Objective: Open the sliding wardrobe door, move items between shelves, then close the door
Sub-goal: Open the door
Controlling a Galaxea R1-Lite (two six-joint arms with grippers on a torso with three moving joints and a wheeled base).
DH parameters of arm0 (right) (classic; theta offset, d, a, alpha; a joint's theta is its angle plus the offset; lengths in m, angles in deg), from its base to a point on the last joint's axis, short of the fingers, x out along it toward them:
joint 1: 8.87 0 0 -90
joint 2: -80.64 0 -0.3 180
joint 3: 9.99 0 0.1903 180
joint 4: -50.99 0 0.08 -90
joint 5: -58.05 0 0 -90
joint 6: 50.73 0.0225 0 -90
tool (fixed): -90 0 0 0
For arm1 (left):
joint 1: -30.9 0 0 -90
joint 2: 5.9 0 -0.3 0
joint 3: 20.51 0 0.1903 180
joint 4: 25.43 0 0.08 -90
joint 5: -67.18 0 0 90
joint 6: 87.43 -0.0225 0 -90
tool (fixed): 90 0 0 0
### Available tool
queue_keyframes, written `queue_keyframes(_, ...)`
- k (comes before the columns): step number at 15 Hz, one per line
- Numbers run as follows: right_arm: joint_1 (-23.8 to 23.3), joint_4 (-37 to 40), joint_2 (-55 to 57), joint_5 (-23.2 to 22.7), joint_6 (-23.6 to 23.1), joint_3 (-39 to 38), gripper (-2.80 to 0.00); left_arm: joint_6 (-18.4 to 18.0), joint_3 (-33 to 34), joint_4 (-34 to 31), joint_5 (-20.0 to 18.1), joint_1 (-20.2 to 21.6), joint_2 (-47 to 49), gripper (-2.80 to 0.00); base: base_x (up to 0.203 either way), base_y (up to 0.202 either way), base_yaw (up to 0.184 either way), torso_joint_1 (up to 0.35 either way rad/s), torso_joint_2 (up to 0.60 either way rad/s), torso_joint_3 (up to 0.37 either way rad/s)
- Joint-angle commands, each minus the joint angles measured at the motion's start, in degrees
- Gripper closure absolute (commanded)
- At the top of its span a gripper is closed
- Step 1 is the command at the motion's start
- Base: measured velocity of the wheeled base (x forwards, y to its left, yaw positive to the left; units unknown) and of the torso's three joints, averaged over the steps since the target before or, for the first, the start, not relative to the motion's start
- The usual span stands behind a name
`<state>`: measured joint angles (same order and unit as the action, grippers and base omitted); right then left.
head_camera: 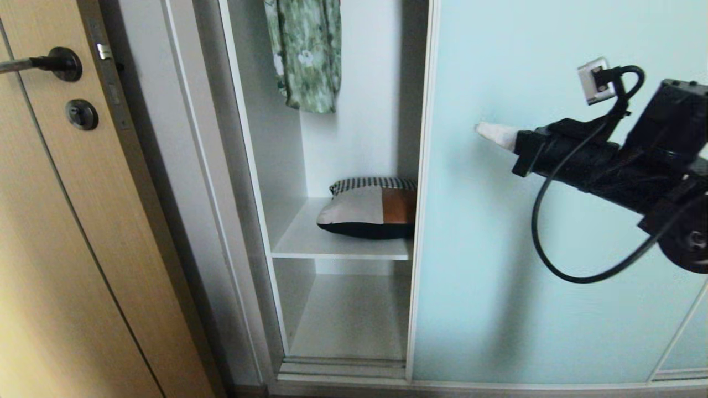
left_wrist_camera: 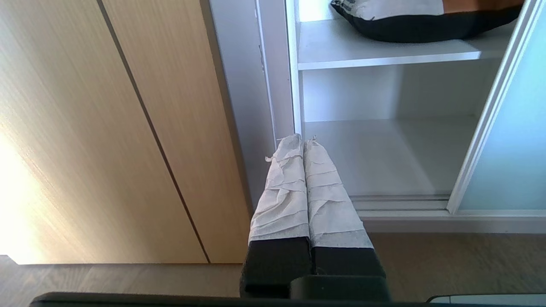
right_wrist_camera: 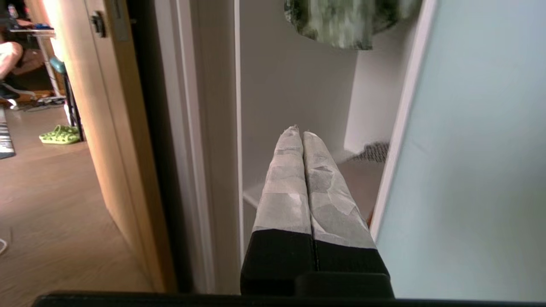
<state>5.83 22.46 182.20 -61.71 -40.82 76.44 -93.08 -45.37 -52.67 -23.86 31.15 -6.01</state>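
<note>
Beside half-open sliding wardrobe door, right gripper pressed together, empty; items unmoved on upper shelf; closing pending.

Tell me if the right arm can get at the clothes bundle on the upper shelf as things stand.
Probably yes: the sliding wardrobe door stands open past the bundle, with only its right end behind the frame. The right gripper, shut, is in front of the glass.
</note>
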Motion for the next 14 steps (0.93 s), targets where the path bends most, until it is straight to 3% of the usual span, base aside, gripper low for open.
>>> queue_keyframes(1, 1.78, -0.8, 9.8, -0.2, 0.08, 5.61, 0.0, -0.06, -0.01, 0.01, -0.02, 0.02, 0.11, 0.0, 0.0, 0.0, 0.0, 0.0, 0.0, 0.0)
queue_keyframes(6, 5.72, -0.93, 18.73, 0.25, -0.03, 13.67, 0.0, -0.06, -0.01, -0.01, -0.02, 0.02, 0.11, 0.0, 0.0, 0.0, 0.0, 0.0, 0.0, 0.0)
queue_keyframes(14, 4.69, -2.45, 32.51, 7.56, -0.16, 27.25, 0.0, -0.06, -0.01, 0.01, -0.02, 0.02, 0.11, 0.0, 0.0, 0.0, 0.0, 0.0, 0.0, 0.0)
